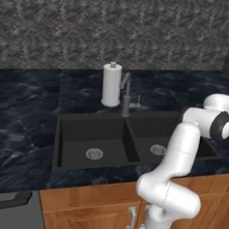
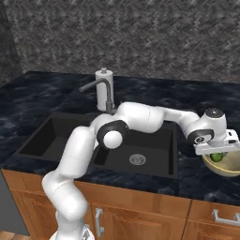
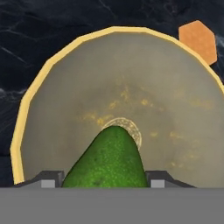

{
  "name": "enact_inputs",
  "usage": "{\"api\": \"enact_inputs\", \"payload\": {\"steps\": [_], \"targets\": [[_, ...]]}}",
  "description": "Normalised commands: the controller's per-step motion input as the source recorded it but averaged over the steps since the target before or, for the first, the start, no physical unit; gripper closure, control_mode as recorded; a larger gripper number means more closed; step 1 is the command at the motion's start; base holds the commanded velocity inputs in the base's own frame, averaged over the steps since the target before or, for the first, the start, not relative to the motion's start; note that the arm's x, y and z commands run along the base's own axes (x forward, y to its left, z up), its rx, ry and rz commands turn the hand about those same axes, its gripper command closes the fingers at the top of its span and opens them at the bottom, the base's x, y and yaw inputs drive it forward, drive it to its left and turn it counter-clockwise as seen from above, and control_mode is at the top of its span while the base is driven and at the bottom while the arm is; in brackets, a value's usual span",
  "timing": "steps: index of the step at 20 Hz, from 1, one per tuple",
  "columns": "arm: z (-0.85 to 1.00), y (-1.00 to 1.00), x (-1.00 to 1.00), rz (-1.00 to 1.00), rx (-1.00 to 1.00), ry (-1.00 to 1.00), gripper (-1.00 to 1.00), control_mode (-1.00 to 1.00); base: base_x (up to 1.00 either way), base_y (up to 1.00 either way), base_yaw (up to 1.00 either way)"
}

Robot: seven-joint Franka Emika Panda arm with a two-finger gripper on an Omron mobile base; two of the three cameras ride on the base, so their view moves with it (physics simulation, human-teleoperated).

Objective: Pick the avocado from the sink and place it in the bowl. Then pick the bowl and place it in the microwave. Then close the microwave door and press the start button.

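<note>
1. The avocado [image 3: 107,159] sits between the two finger tips in the hand view, the jaws partly open and closed on its sides; its long axis runs along the line of sight, the narrow end pointing away from the hand and down toward the middle of the bowl [image 3: 183,109]; the fat end is hidden behind the grey band, so I cannot tell how deep the grip sits.

2. The bowl lies directly below the avocado; in the right base view the gripper [image 2: 219,153] hangs just over the bowl's rim, with the green fruit showing at the bowl's mouth; whether the fruit already touches the floor of the bowl I cannot tell.

3. The relation the next move turns on: fruit centred over the bowl, tip down, nothing between them; my judgement is that widening the jaws would let it drop inside, landing on its tip and rolling onto its side.

4. The bowl stands on the dark marbled counter [image 2: 187,180] to the right of the sink [image 2: 140,145]; both basins hold no fruit.

5. A small orange block [image 3: 199,40] lies on the counter just beyond the bowl's far rim, apart from it.

6. Further off, a faucet [image 1: 126,100] and a white paper roll [image 1: 111,84] stand behind the sink; wooden cabinets [image 1: 95,207] run under the counter.
</note>
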Motion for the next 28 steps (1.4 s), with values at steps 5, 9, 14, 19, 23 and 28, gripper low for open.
{"api": "enact_inputs", "payload": {"steps": [5, 9, 14, 19, 23, 28], "targets": [[0.0, -0.04, 0.0, 0.04, 0.0, -0.01, -1.0, -1.0, 0.0, 0.0, 0.0], [0.12, 0.05, 0.0, 0.01, -0.01, 0.0, -1.0, -1.0, 0.0, 0.0, 0.0], [0.43, 0.46, -0.03, 0.0, -0.07, 0.0, -1.0, -1.0, 0.0, 0.0, 0.0], [-0.14, 0.66, -0.11, 0.02, -0.11, 0.06, -1.0, -1.0, 0.0, 0.0, 0.0], [-0.46, 0.04, 0.02, 0.0, -0.13, 0.08, -1.0, -1.0, 0.0, 0.0, 0.0], [-0.24, -0.11, 0.54, 0.0, -0.07, 0.1, -1.0, -1.0, 0.0, 0.0, 0.0]]}}
